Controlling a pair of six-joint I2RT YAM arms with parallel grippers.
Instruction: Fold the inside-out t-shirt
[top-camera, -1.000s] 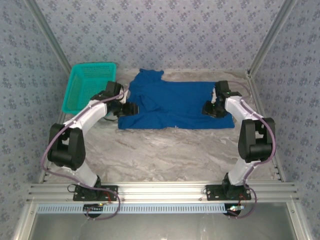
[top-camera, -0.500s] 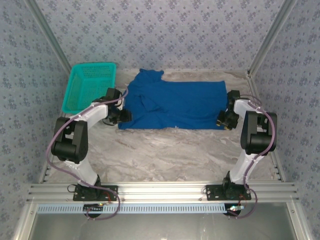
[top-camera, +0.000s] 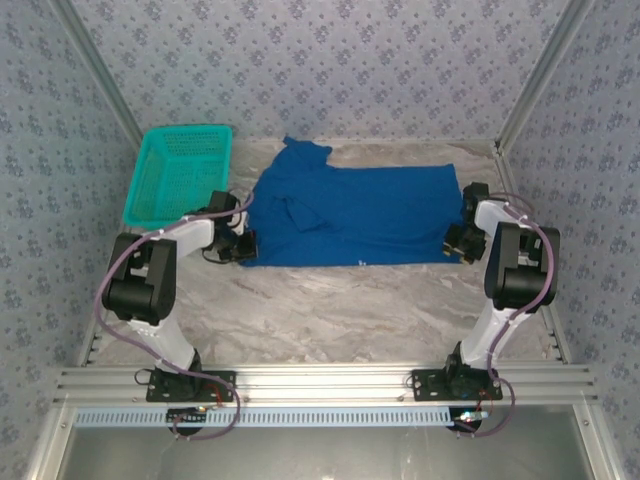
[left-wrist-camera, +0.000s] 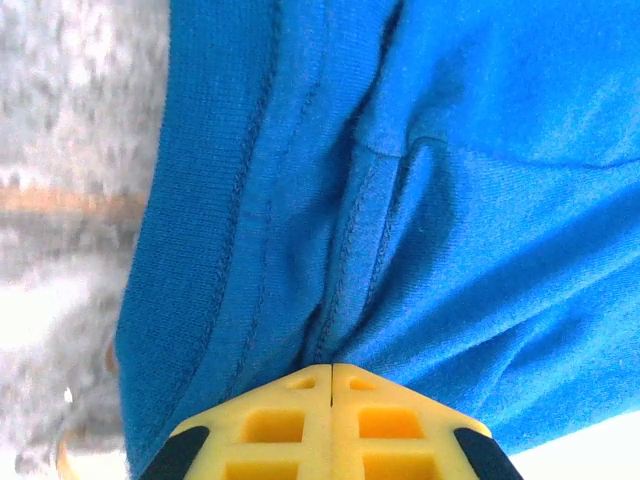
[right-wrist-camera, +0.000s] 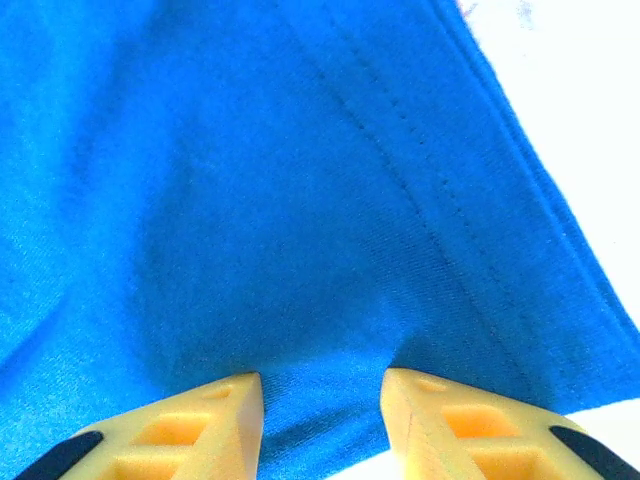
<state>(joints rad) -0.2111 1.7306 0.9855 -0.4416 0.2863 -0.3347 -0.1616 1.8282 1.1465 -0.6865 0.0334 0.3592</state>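
The inside-out t-shirt (top-camera: 350, 210), royal blue, lies spread flat across the back of the table, its stitched hems showing in both wrist views. My left gripper (top-camera: 240, 246) sits at the shirt's near left corner. There its yellow fingertips (left-wrist-camera: 330, 368) meet, and folds of blue cloth (left-wrist-camera: 400, 200) pucker into them. My right gripper (top-camera: 456, 240) rests on the shirt's right edge. Its jaws (right-wrist-camera: 322, 385) stand apart, with cloth (right-wrist-camera: 300, 200) lying between the tips.
A teal mesh basket (top-camera: 180, 172) stands at the back left, just beyond the left arm. Patterned walls close in the back and both sides. The marbled tabletop (top-camera: 340, 310) stretches bare between the shirt and the arm bases.
Both grippers moved, the right toward the shirt's right edge, the left to its near left corner. The shirt now lies slightly nearer the front. The left jaws closed.
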